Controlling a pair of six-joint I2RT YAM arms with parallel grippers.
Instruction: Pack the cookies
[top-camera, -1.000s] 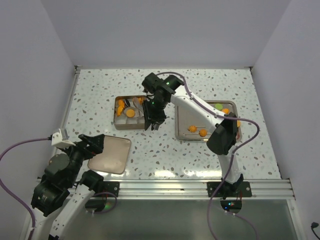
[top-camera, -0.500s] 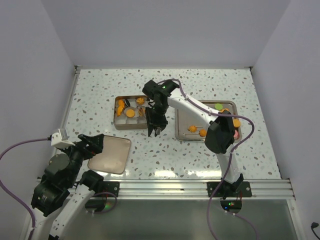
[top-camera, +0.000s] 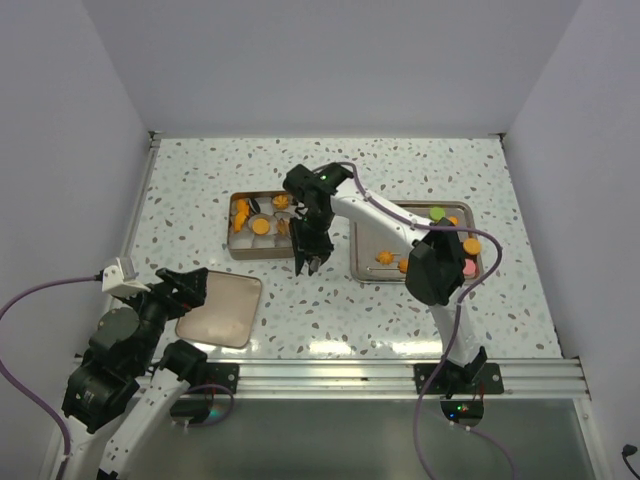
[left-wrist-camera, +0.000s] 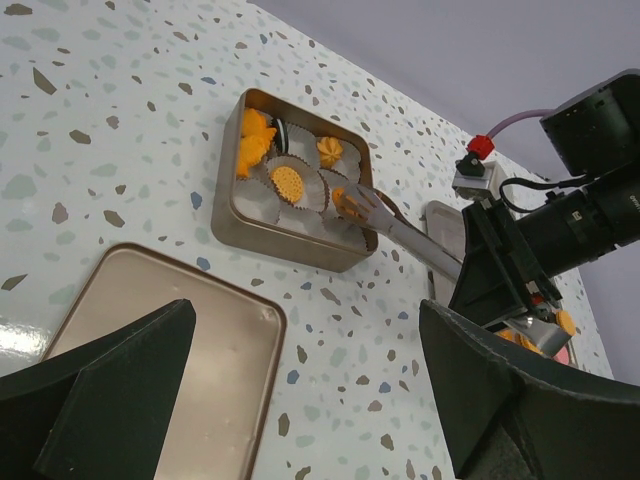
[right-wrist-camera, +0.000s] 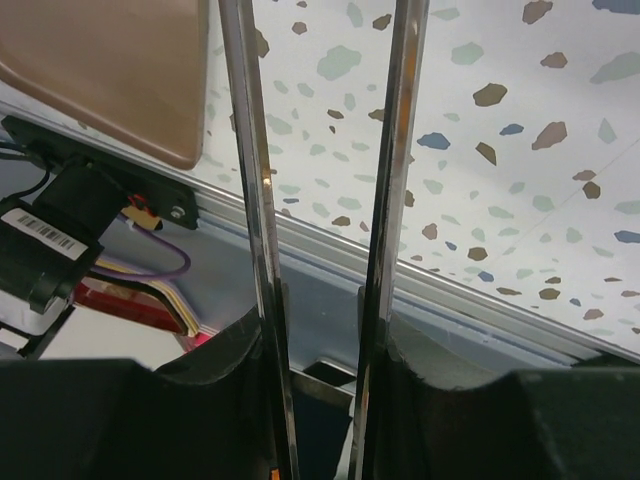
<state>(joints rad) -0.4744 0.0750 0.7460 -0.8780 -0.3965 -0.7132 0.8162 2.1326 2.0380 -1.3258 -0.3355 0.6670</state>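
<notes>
Orange cookies (top-camera: 260, 226) lie in white paper cups inside a square tin (top-camera: 238, 248); more cookies (top-camera: 405, 265) sit on the metal tray (top-camera: 362, 262) to its right. My right gripper (top-camera: 306, 255) hovers by the tin's near right corner, shut on the handles of metal tongs (right-wrist-camera: 245, 150). In the left wrist view the tongs (left-wrist-camera: 410, 240) reach into the tin (left-wrist-camera: 290, 240), their tips at an orange cookie (left-wrist-camera: 347, 203). I cannot tell whether they pinch it. My left gripper (left-wrist-camera: 305, 390) stands open and holds nothing, raised at the near left.
The tin's lid (top-camera: 220, 308) lies flat by the left gripper (top-camera: 185, 290). A green piece (top-camera: 437, 213) sits at the tray's far side, a pink one at its near right. The metal rail (top-camera: 330, 378) runs along the table's near edge. Walls enclose three sides.
The right arm has shifted slightly toward the near side and left, its elbow swinging in, with the tongs still held. The left arm has not moved.
</notes>
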